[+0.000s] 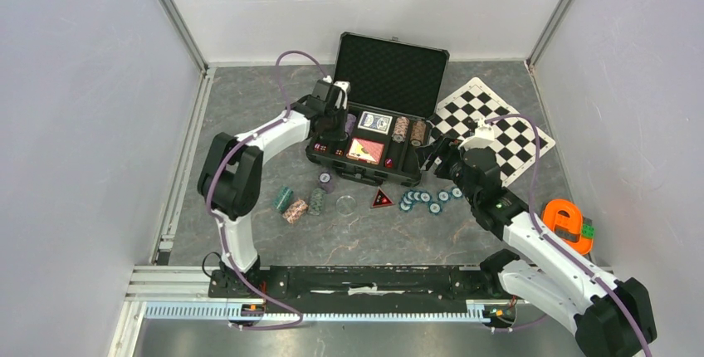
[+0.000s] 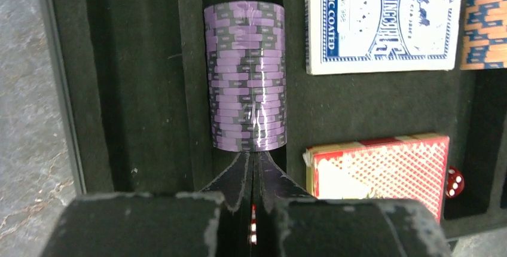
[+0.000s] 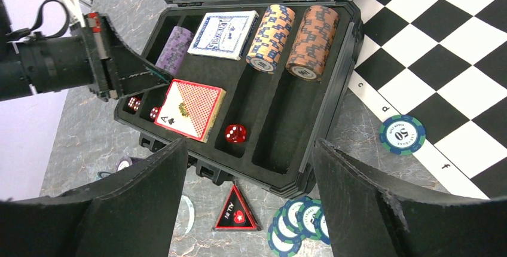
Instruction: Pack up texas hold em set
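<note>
Grey marbled bench (image 1: 249, 124), white wall panels (image 1: 83, 83), open black case (image 1: 390, 66) mid-bench.
The case lies long-axis across the bench, lid up on its far side. Inside it, the left tool (image 2: 252, 161) is pinched narrow, seemingly empty, at the purple chip stack (image 2: 245, 75)'s near end. The right tool (image 3: 248, 146) gapes wide off its front-right corner.

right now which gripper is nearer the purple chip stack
Left. The left gripper is shut at the end of the purple chip stack; the right gripper hangs open outside the case, near its front corner.

Purple chips (image 2: 245, 75) directly before left pincer (image 2: 252, 158)
</note>
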Action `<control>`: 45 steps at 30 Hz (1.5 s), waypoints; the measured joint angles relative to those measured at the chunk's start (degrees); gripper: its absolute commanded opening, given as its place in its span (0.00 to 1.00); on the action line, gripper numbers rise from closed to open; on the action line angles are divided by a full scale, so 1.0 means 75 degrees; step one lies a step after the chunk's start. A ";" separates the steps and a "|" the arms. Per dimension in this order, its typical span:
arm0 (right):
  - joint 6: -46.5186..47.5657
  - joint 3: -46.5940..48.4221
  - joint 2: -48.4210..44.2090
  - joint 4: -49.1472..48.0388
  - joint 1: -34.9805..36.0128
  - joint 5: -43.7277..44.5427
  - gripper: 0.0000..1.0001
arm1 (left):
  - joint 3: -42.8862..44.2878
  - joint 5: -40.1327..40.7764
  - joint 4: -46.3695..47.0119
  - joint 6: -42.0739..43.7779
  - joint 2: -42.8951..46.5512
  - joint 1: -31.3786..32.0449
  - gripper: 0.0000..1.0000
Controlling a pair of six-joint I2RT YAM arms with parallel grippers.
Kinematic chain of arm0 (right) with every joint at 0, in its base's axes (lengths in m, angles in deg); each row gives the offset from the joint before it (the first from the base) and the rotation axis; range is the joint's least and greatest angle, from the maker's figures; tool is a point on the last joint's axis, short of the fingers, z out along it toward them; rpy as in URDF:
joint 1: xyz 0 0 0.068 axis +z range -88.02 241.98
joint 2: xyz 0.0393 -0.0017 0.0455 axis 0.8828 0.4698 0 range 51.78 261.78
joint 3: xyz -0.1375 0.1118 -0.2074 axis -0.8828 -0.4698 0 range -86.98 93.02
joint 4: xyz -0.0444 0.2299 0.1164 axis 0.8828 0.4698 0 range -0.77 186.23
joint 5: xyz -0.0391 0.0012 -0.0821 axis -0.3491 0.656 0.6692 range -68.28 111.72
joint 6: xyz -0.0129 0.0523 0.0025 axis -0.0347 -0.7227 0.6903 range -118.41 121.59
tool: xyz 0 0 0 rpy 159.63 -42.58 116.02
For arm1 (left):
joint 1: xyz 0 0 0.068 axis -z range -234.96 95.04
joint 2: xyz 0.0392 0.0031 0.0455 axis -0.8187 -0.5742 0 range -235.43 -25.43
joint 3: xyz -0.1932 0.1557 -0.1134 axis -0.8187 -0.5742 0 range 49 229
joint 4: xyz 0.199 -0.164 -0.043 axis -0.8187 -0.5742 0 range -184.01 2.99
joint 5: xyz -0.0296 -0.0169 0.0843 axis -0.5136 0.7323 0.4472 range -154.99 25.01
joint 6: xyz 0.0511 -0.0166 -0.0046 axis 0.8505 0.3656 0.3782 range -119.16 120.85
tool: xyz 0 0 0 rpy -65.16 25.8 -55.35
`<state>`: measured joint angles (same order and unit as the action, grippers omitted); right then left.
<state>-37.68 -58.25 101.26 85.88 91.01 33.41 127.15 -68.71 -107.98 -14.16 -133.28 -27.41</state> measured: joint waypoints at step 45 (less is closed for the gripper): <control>0.2189 -0.0286 -0.0388 -0.0219 0.0000 -0.2037 0.86 | -0.5356 0.1428 -0.0810 -0.1571 0.7449 0.0810 0.90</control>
<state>-21.26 -60.39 98.35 84.24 91.01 18.13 86.98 -58.00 -114.06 -25.94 -77.42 -21.33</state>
